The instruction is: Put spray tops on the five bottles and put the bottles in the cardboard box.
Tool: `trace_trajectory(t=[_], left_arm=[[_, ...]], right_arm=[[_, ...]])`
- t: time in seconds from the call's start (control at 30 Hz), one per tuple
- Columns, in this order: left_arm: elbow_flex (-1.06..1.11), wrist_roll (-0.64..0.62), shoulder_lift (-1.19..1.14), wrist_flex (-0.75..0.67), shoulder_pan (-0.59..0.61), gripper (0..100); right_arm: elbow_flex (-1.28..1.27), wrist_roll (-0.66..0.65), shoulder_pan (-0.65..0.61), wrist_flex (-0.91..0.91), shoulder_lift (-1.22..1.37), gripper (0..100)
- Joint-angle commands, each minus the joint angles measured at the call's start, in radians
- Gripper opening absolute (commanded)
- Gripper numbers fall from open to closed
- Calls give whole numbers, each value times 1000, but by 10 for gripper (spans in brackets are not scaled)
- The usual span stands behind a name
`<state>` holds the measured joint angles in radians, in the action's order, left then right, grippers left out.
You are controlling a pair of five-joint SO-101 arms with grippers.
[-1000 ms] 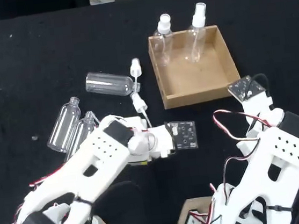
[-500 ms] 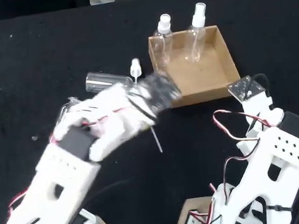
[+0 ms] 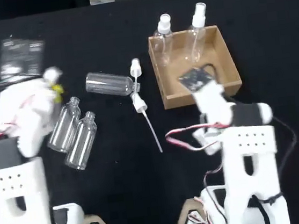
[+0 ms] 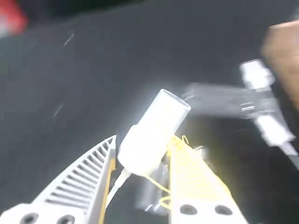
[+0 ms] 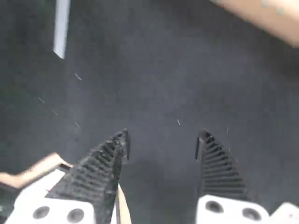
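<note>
Left pincer (image 4: 145, 140) is clamped on a white spray top (image 4: 154, 128). The left wrist view shows the cap between the two fingers with its thin tube hanging below. In the high view this pincer (image 3: 53, 83) is up at the left side of the bench (image 3: 245, 4), above and just beyond the two uncapped bottles (image 3: 64, 124) (image 3: 82, 140), which lie side by side.

Right pincer (image 5: 161, 137) is open with nothing between the fingers. The right wrist view shows bare black bench under it, with cardboard at one corner and a white tube end at another. The high view hides those fingers under the arm's own camera board, which sits over the near wall of the cardboard box (image 3: 174, 99).

A third bottle (image 3: 108, 84) lies on its side between the uncapped pair and the box. One spray top (image 3: 135, 68) is right at its neck; I cannot tell if they touch. Another loose spray top (image 3: 139, 103) lies just nearer, its long tube pointing toward the arms.

Two capped bottles (image 3: 163, 41) (image 3: 197, 33) stand upright in the box at its far wall.
</note>
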<state>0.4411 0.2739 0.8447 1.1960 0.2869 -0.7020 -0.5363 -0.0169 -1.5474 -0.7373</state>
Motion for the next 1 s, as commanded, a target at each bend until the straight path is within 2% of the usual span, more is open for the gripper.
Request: trace_trajectory(t=[0.0,0.07,0.13,0.23,0.33,0.4,0.5,0.6,0.77,0.87,0.97], left_arm=[[24,-6,-23,20,231,91],[70,2,-58,14,325,91],[107,75,-106,14,398,91],[147,183,-193,2,481,91],[179,204,-298,-63,561,91],[191,204,-364,-120,610,91],[196,204,-448,-187,665,91],[194,199,-514,-232,688,91],[194,209,-595,-239,684,123],[194,295,-649,-241,688,185],[183,405,-704,-241,700,184]], right_arm=[[71,98,-230,89,-22,212],[70,143,-324,137,-19,211],[73,173,-391,169,12,211],[74,203,-456,253,105,211],[74,249,-494,384,234,211],[74,308,-528,473,317,212],[74,477,-591,575,421,212],[74,620,-669,647,489,212],[65,640,-735,709,524,212],[42,637,-715,695,530,212],[-31,637,-687,752,529,212]])
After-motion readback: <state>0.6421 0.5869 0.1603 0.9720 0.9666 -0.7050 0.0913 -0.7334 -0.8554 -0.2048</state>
